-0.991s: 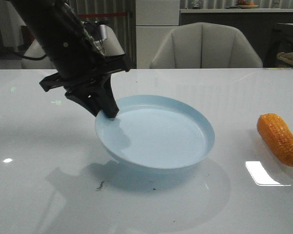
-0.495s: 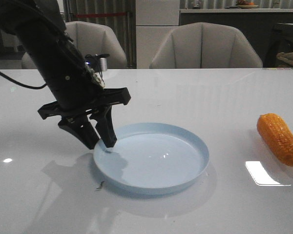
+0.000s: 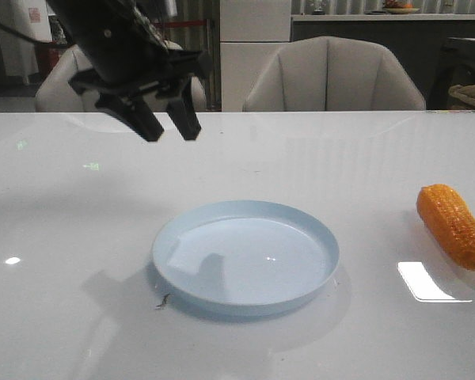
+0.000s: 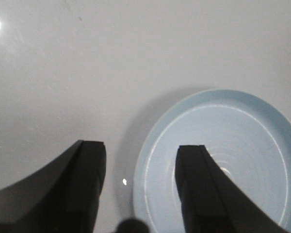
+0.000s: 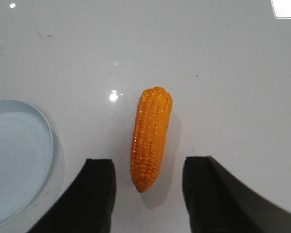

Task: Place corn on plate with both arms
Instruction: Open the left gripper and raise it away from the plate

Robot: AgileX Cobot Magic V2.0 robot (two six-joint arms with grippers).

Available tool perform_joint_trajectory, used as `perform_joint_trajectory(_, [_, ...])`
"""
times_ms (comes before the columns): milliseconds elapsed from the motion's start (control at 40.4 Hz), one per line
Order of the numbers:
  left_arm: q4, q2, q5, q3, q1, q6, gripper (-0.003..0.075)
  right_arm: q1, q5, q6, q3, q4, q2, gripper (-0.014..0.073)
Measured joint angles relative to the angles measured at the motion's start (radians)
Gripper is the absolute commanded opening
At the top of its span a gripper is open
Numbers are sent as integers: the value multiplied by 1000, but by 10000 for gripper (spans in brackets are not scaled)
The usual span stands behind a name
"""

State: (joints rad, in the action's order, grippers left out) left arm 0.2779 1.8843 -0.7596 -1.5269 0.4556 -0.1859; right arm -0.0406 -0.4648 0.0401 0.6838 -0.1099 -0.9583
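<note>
Right, left gripper (image 3: 168,131) hangs high above the table (image 3: 79,229), up-left of the plate (image 3: 245,255). Jaws spread, nothing between them. In my left wrist view the two fingers (image 4: 89,160) straddle bare table and the plate's near rim (image 4: 140,184), well clear of both.

Plate lies flat near the table's middle, empty. Small dark speck (image 3: 162,301) sits just off its front-left edge; not relevant.

Corn (image 3: 453,225) lies on the table to the right of the plate, apart from it, a clear strip of table between them. From the right wrist camera the cob (image 5: 150,139) is nearly lengthwise between my right gripper's (image 5: 148,187) fingers, tapered end toward the gripper, blunt end away. Right jaws are open too, holding nothing, hanging above the cob. That gripper isn't visible in the front view.

My read: plate placement looks finished, so the corn pick is the step in hand, and it's the right arm's job.

How I'd do it well:
- Centre the jaws on the thick mid-body, not the taper. Glossy plastic, rounded, so a grip at the narrow end would likely squirt out.
- Close across the cob's width, pads square to its axis, to stop it rolling.
- Descend straight, fingertips stopping short of the tabletop.
- Left arm is best kept high and off the plate side, to leave the right arm's path to the plate free.
</note>
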Motion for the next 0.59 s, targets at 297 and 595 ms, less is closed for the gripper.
perform_joint_trajectory(297, [-180, -277, 54, 19, -79, 43, 397, 0, 0, 0, 0, -1, 0, 436])
perform_joint_trajectory(595, [-244, -725, 328, 511, -259, 100, 397, 0, -9, 0, 0, -1, 0, 436])
